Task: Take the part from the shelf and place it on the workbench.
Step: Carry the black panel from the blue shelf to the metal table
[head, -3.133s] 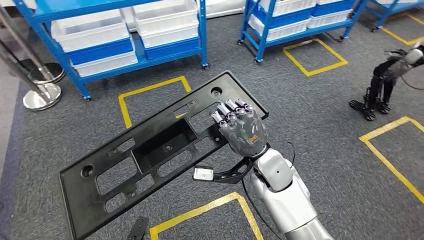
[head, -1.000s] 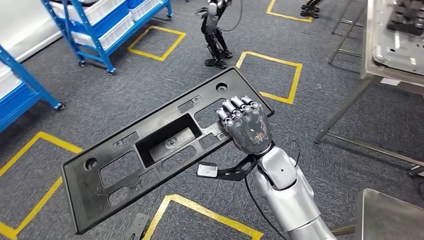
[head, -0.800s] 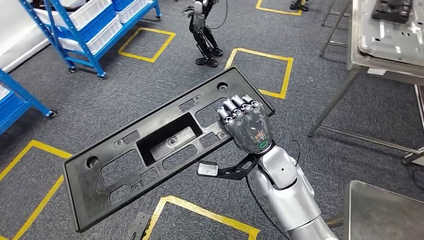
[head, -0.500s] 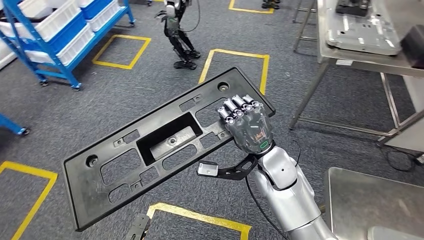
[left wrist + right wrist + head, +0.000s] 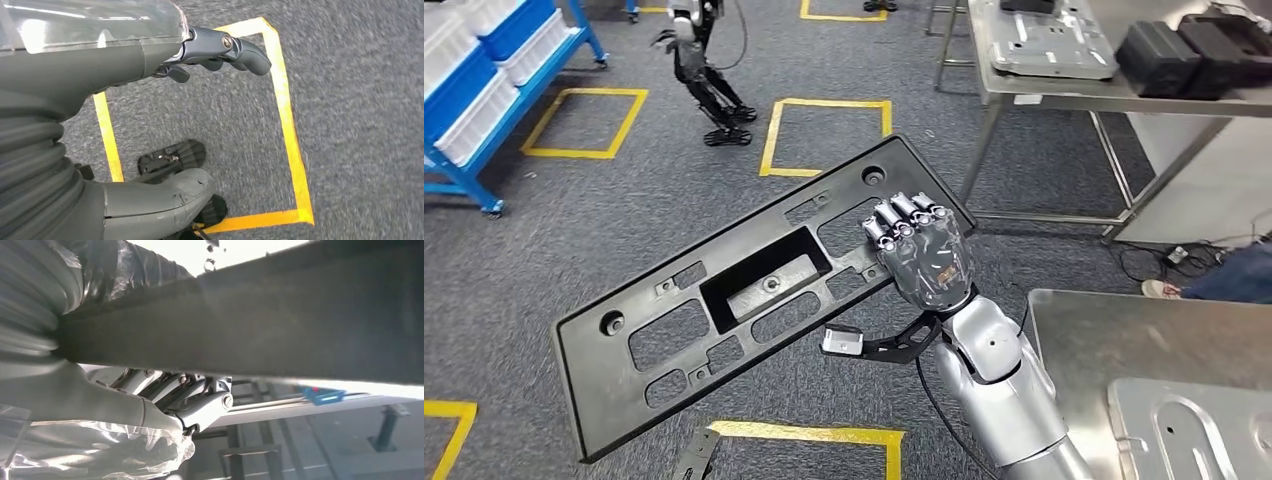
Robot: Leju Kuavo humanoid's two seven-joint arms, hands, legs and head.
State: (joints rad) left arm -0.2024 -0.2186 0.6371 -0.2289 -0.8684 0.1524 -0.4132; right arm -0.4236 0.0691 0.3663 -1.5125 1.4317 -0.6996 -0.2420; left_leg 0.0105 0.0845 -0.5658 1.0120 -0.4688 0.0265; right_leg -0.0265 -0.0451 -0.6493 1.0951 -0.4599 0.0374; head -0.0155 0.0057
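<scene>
My right hand (image 5: 921, 258) grips the black part (image 5: 754, 295) by its long edge, fingers (image 5: 902, 216) curled over the top face; the panel runs out from that hand down toward the floor, tilted, carried over the grey carpet. Just beside my right arm, on the side away from the part, is the corner of a steel tabletop (image 5: 1124, 340) with a pressed metal sheet (image 5: 1194, 430) lying on it. A second steel tabletop (image 5: 1064, 90) stands well beyond the part, holding another metal sheet and dark cases (image 5: 1194, 45).

My worry is leverage: I hold the panel off-centre, so I judge that a quick turn could make it twist or slip in the grip, and its far end could clip a table leg as I swing toward the tabletop.

The right wrist view confirms what the head view hides: the thumb side under the part (image 5: 280, 315), clamping it from below. The left wrist view shows my left hand (image 5: 150, 125) hanging over a yellow floor marking (image 5: 285, 115), fingers loosely apart, holding nothing.
</scene>
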